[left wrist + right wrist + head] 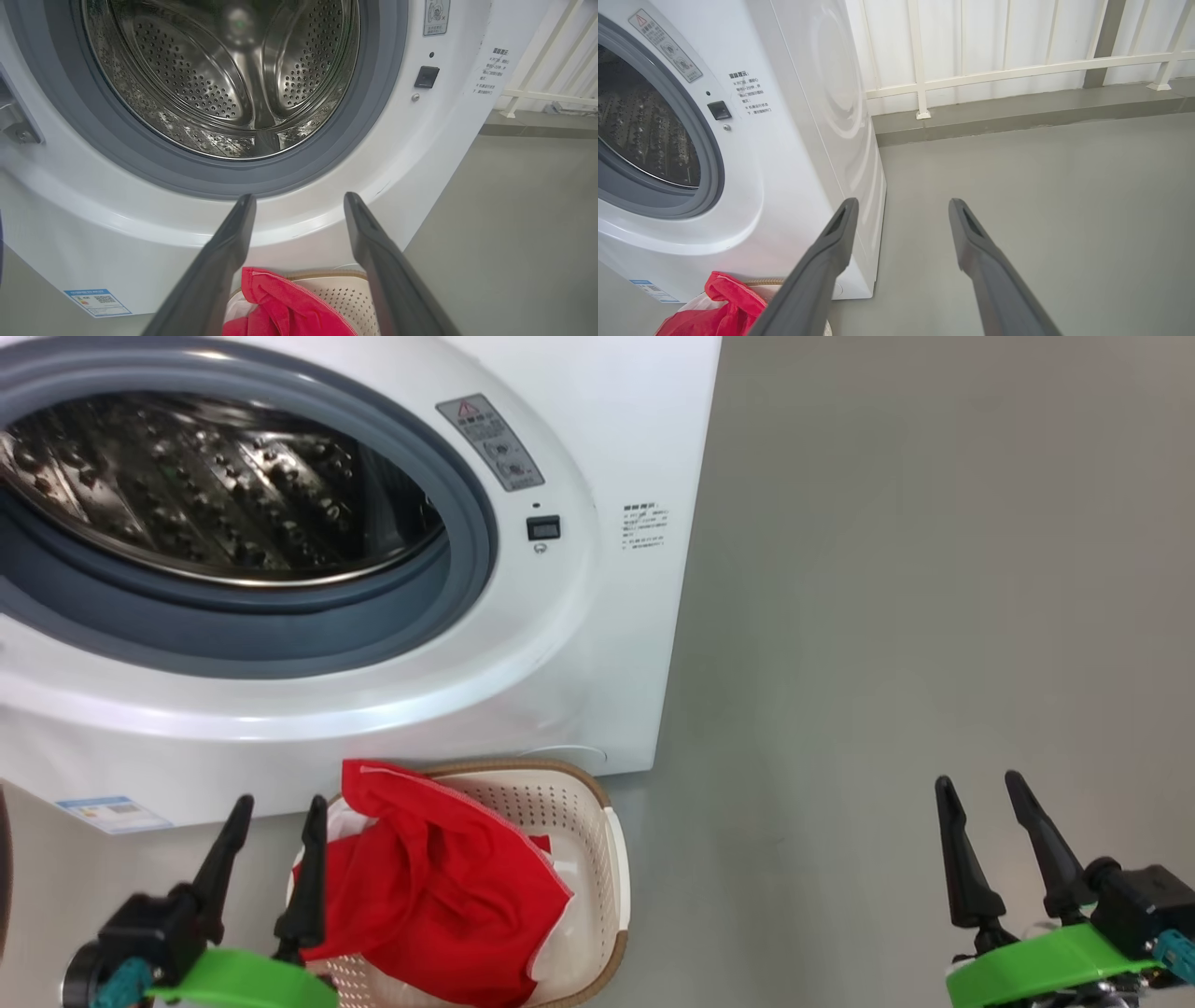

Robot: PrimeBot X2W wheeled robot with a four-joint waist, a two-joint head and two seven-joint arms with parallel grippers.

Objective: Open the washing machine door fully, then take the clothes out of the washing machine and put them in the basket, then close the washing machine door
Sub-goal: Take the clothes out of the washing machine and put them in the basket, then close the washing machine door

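Observation:
The washing machine stands with its opening uncovered, and I see only bare steel in the drum. Its door is swung off the opening; a dark curved sliver shows at the far left edge. The basket sits on the floor against the machine's front, with red clothes piled in it and draped over its left side. My left gripper is open and empty, hanging just left of the basket, fingers pointing at the machine. My right gripper is open and empty over bare floor to the right.
Grey floor stretches open to the right of the machine. A white railing on a low grey kerb runs behind it. A metal hinge plate sits on the left side of the opening.

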